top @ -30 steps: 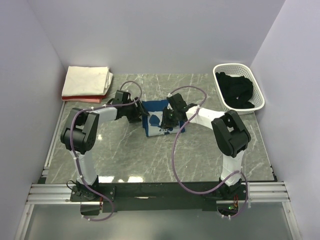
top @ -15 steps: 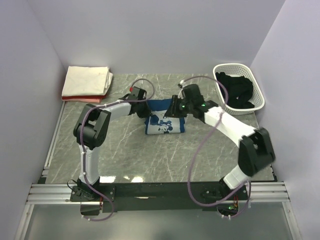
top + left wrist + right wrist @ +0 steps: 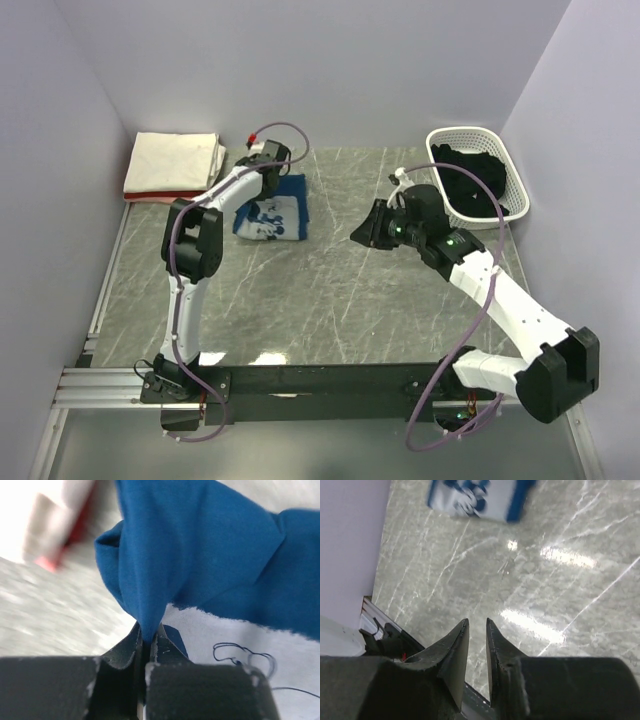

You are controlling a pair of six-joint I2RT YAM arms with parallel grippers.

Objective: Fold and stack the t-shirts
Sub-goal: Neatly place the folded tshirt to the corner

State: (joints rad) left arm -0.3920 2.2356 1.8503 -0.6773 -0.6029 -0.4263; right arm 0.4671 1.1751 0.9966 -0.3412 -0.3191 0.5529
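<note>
- Walls [image 3: 330, 70]: plain pale lavender, on three sides.
- Table [image 3: 330, 300]: grey marble-pattern top, white veins, glossy light reflections.
- Aluminium rail [image 3: 100, 385]: along the near edge.

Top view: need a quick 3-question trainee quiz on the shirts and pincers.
1. True or false: the left pincer is shut on the blue shirt.
2. Fill in: the right pincer holds ____.
3. Pick one: the black shirt lies A) in the left pincer, B) in the basket, C) in the right pincer.
Key: 1 true; 2 nothing; 3 B.
</note>
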